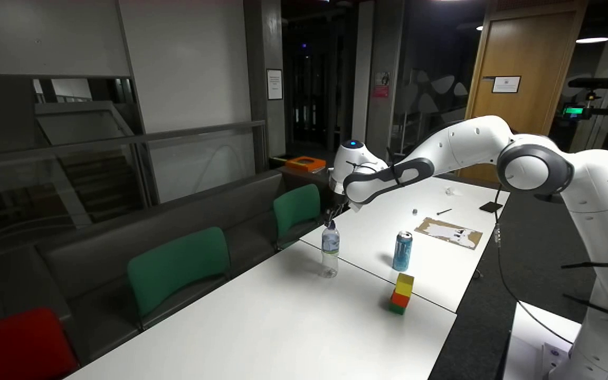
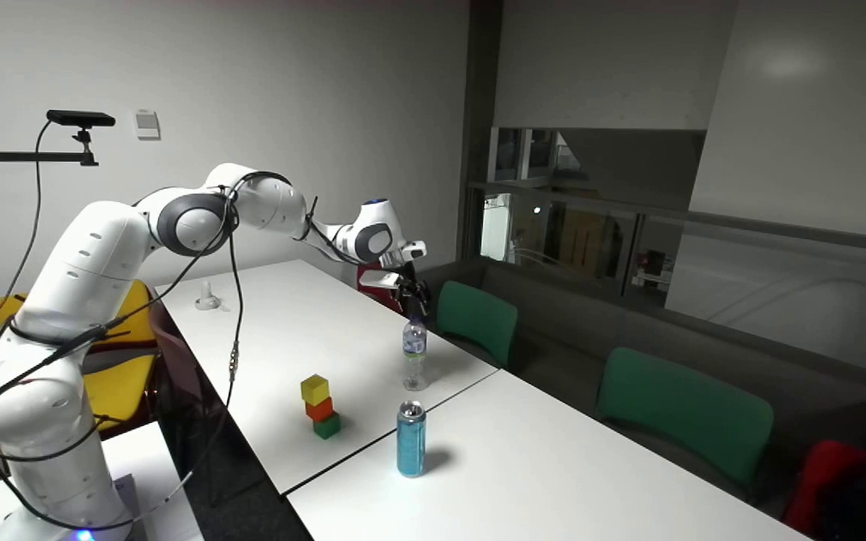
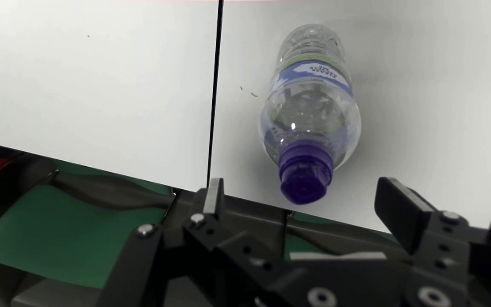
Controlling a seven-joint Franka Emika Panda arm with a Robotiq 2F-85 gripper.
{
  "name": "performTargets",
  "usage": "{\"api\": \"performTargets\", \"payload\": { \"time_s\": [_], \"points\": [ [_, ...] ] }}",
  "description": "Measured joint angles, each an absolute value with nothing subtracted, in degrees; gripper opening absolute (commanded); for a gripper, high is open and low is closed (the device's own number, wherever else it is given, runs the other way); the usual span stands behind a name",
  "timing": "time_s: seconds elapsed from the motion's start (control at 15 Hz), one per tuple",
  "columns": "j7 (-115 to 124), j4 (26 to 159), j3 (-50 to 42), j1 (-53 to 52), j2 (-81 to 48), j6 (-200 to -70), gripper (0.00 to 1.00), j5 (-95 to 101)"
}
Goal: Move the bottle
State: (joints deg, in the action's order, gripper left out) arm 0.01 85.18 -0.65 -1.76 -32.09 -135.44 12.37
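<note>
At the wrist view's upper centre, the capped plastic bottle point(image 3: 309, 115) stands upright below the gripper point(image 3: 300, 194). Jaws gape, empty.

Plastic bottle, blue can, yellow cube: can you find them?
Plastic bottle point(image 3: 311, 112), in the wrist view: its clear shoulder.
Blue can point(image 2: 411, 445), in an exterior view: its side.
Yellow cube point(image 2: 310, 393), in an exterior view: a side face.
</note>
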Motion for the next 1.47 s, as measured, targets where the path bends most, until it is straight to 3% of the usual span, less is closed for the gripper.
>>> {"api": "performTargets", "payload": {
  "time_s": [0.07,0.13,0.67,1.47],
  "points": [
    [0.00,84.45,-0.65,-1.63,-32.62,-134.91,0.68,12.27],
    [-0.03,83.86,-0.65,-1.50,-33.06,-134.55,0.68,12.15],
    [-0.29,80.36,-0.66,-1.33,-35.62,-132.62,0.10,11.93],
    [-0.32,79.66,-0.62,-2.33,-34.44,-131.99,0.09,11.79]
  ]
}}
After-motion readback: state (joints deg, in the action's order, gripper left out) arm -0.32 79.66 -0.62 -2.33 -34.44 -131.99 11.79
